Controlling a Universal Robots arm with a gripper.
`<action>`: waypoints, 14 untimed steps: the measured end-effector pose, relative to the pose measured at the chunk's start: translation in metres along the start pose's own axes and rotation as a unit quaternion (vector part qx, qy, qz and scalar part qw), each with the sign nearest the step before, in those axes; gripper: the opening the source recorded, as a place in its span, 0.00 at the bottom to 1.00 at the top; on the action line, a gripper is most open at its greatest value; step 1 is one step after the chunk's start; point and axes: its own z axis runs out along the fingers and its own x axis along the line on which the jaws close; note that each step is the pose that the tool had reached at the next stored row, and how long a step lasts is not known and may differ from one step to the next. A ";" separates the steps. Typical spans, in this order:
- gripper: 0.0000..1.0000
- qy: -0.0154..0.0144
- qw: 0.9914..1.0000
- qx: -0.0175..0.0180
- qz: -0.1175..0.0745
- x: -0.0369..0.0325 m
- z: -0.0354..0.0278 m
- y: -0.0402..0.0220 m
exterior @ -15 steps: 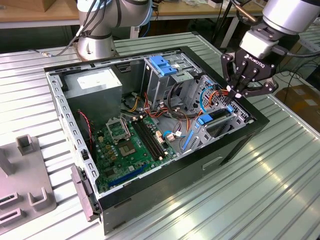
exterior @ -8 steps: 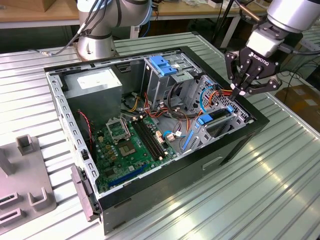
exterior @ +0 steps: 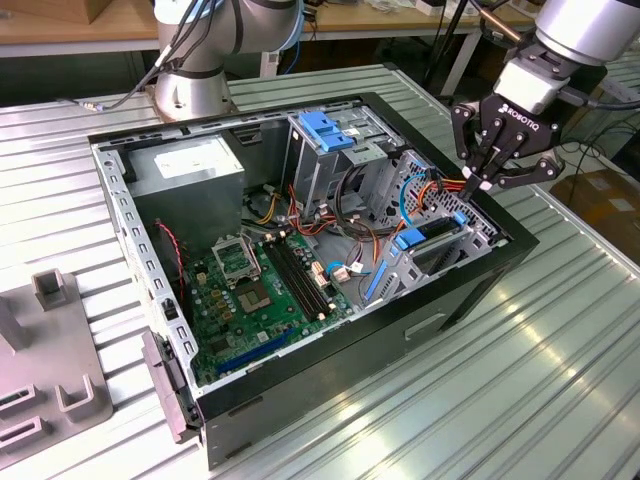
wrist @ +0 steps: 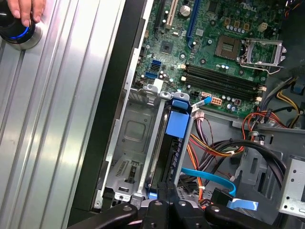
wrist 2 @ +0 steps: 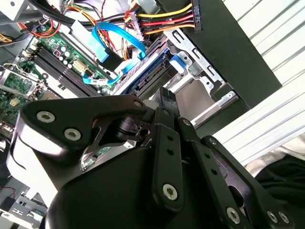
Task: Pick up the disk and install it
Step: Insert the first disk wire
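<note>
Black links of the gripper [wrist: 170,200] crowd the first wrist view, its fingers almost together over the near end of the disk [wrist: 177,125]; whether they pinch it cannot be told. That disk stands on edge in the metal drive cage [wrist: 133,138] at a corner of the computer case [exterior: 330,375], just beside orange power wires [wrist: 209,148]. It looks rigid, dense and shock-sensitive, with smooth metal faces, so the blue carrier edges seem the safest hold. Beneath the case lies a ribbed metal table [exterior: 560,380]; a wooden workbench [exterior: 60,25] stands behind, and a hand [wrist: 26,9] rests on a button [wrist: 16,31].
</note>
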 end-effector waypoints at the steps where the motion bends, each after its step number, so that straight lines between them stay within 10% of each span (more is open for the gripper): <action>1: 0.10 0.000 1.000 0.000 0.000 0.0000 0.0000 0.0000; 9: 0.10 0.000 1.000 0.000 -0.001 0.0002 0.0000 -0.0006; 14: 0.10 0.001 0.999 -0.001 -0.045 0.0008 0.0005 -0.0031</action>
